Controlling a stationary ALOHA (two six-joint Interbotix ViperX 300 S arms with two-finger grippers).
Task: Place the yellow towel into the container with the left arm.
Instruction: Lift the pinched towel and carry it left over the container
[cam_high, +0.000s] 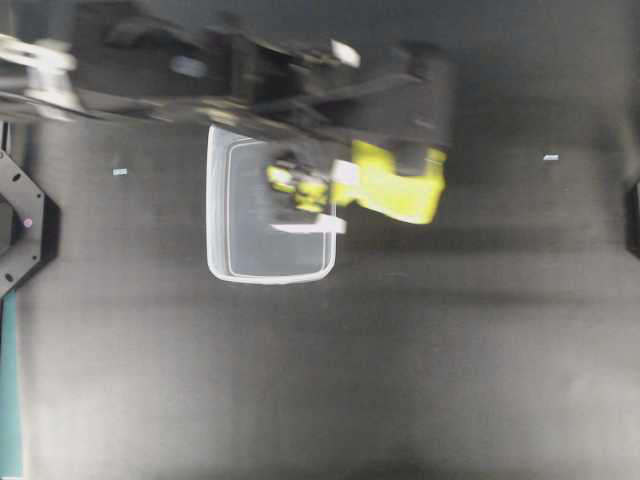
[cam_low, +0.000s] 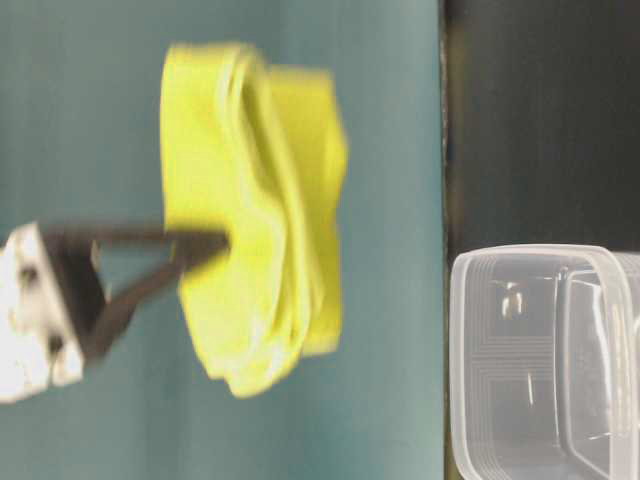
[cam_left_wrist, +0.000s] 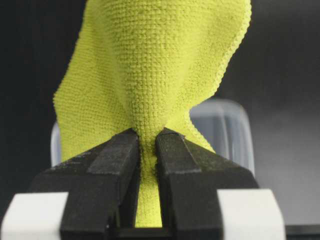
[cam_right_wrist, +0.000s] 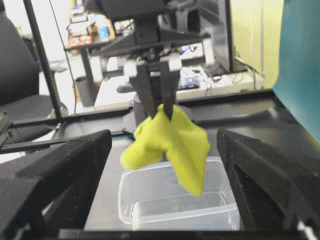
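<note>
Overhead exterior: the left gripper (cam_high: 330, 190) hangs over the right end of the container (cam_high: 222, 265), pinching the yellow towel (cam_high: 395, 185). Part of the cloth lies past the tub's right rim in this view, so we judge it not yet centred. The black table (cam_high: 400, 380) around the tub is bare where we can see it. The right gripper does not show here.

Table-level exterior: the towel (cam_low: 255, 215) hangs bunched in the air from the gripper's fingers (cam_low: 190, 245), apart from the container (cam_low: 545, 360) and not touching it. The frame is blurred.

Left wrist: both fingers (cam_left_wrist: 117, 160) are pressed together on a gathered fold of the towel (cam_left_wrist: 150, 75); the grip looks firm. The tub (cam_left_wrist: 225, 130) sits behind and beyond the cloth.

Right wrist: the left gripper (cam_right_wrist: 157, 102) holds the towel (cam_right_wrist: 172, 142) above the container (cam_right_wrist: 175, 210), lower corners dangling near the rim. The right gripper (cam_right_wrist: 165, 200) stands with its jaws spread wide, holding nothing.

Step in hand, our judgement: carry over the tub. To do it well, we would centre the cloth over the opening, lower until the trailing corners are inside the walls, and only then release, lest a corner drape over the rim.
</note>
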